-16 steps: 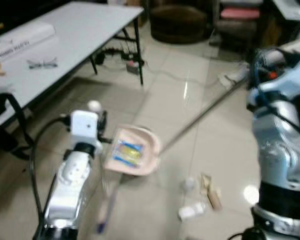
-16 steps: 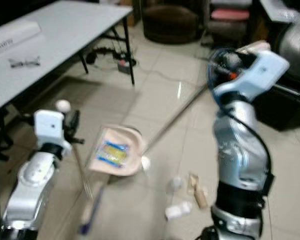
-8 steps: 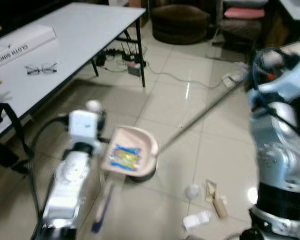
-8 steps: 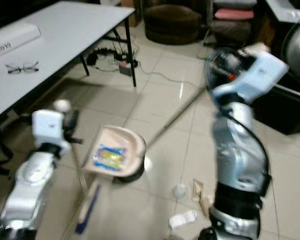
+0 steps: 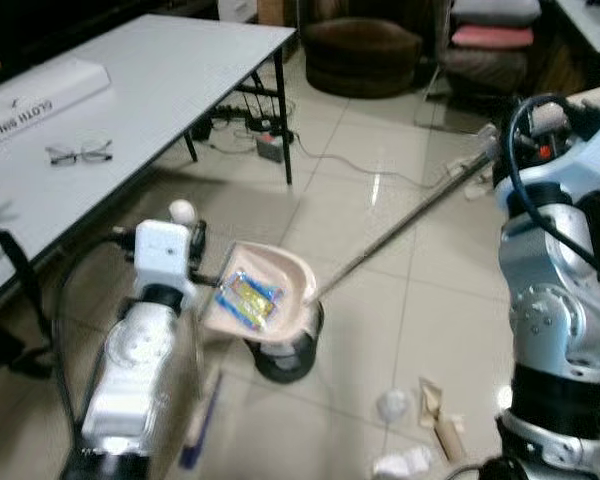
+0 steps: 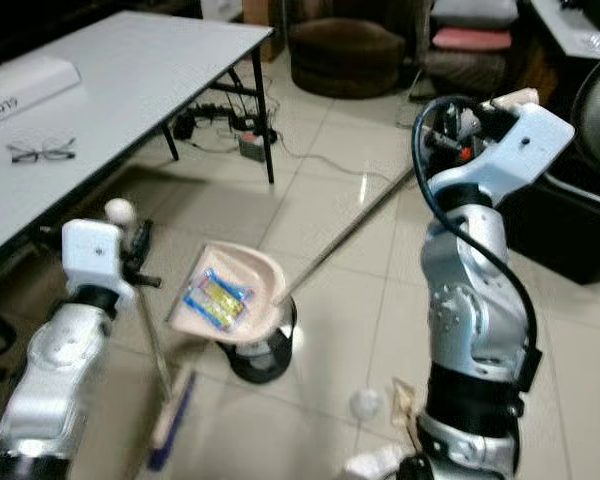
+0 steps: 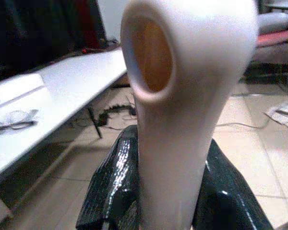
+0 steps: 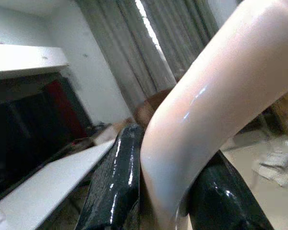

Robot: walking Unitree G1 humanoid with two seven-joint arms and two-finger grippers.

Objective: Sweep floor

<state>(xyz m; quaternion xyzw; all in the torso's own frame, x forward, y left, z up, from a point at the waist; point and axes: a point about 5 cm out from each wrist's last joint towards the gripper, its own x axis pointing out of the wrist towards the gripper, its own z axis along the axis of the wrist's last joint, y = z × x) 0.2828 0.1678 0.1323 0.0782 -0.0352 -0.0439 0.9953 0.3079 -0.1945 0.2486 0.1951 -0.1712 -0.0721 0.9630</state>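
Two light, rigid plastic tools are in hand. The left gripper is clamped on the broom's handle; the right gripper is closed around the long grey-shafted pale pink plastic dustpan's curved top, pan at centre-left. Scraps of litter lie near-right.

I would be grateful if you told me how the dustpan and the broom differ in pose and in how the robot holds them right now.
The dustpan is lifted off the floor with a yellow-and-blue wrapper lying in it; the broom reaches down, its lower end visible below the pan. The broom's pale handle is clamped in the left gripper; the dustpan's handle top is clamped in the right gripper, raised high. Both handles are a similar pale colour.
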